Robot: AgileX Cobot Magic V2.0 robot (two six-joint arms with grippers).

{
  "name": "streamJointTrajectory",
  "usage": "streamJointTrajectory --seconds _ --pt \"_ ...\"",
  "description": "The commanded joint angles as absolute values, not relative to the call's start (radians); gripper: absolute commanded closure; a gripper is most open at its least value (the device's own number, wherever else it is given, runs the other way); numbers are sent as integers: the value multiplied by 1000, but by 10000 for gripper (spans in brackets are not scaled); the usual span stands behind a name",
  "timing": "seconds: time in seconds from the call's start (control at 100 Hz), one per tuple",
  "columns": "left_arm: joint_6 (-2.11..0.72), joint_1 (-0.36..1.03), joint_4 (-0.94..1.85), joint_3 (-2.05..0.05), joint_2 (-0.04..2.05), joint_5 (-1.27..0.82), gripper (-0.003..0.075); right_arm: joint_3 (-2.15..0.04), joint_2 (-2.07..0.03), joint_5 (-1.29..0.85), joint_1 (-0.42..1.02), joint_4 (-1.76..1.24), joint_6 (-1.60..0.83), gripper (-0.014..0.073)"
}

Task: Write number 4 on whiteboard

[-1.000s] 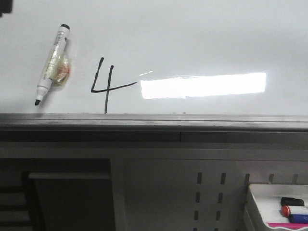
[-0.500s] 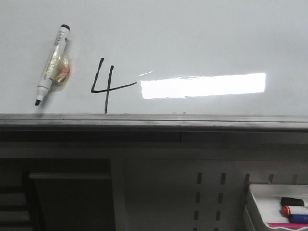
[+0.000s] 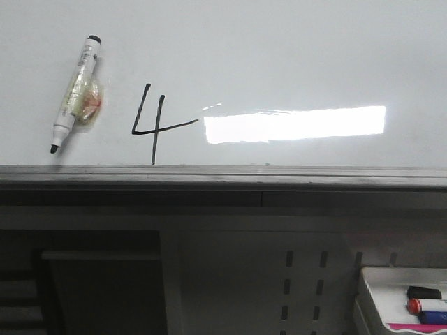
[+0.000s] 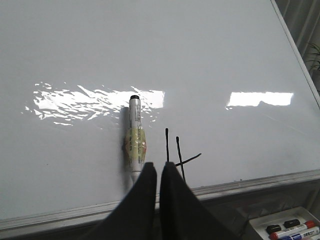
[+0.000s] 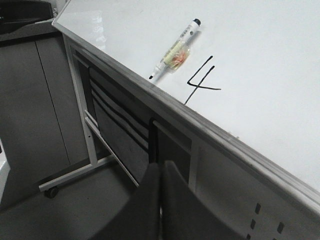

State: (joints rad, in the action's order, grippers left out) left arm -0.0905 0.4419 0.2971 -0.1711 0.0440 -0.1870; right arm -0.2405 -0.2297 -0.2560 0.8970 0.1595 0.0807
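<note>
Nothing on the board has shifted since a second ago: marker and digit sit just where they were.

The number 4 (image 3: 154,124) is drawn in thin black line on the whiteboard (image 3: 293,56), its stem ending just above the grey near edge. At about 9 o'clock from it, 1 uncapped marker (image 3: 75,92) lies on the board, tip toward the near edge, with yellowish tape wrapped around its middle.

In the left wrist view the left gripper (image 4: 159,172) has its 2 dark fingers pressed together with nothing between them; the digit sits just past the fingertips at about 1 o'clock, the marker at 11 o'clock. The right gripper (image 5: 160,172) is likewise closed and empty, held low in front of the board's edge, well apart from the digit.

A small white tray (image 3: 374,279) at the front view's 5 o'clock corner holds at least 3 markers.
</note>
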Motion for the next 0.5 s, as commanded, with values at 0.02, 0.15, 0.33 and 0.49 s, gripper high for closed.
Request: streamJointTrajectory --seconds 0.02,0.15,0.33,0.49 --pt "-93 436 311 -198 54 -118 741 -268 -239 -173 892 174 83 658" --pt "-93 436 311 -196 54 -118 741 -268 -239 -173 892 174 83 658" --pt "-93 434 206 -181 54 -114 741 -268 -239 -173 892 174 83 658" --pt "-75 335 8 -178 54 -145 741 -268 -239 -173 892 174 83 658"
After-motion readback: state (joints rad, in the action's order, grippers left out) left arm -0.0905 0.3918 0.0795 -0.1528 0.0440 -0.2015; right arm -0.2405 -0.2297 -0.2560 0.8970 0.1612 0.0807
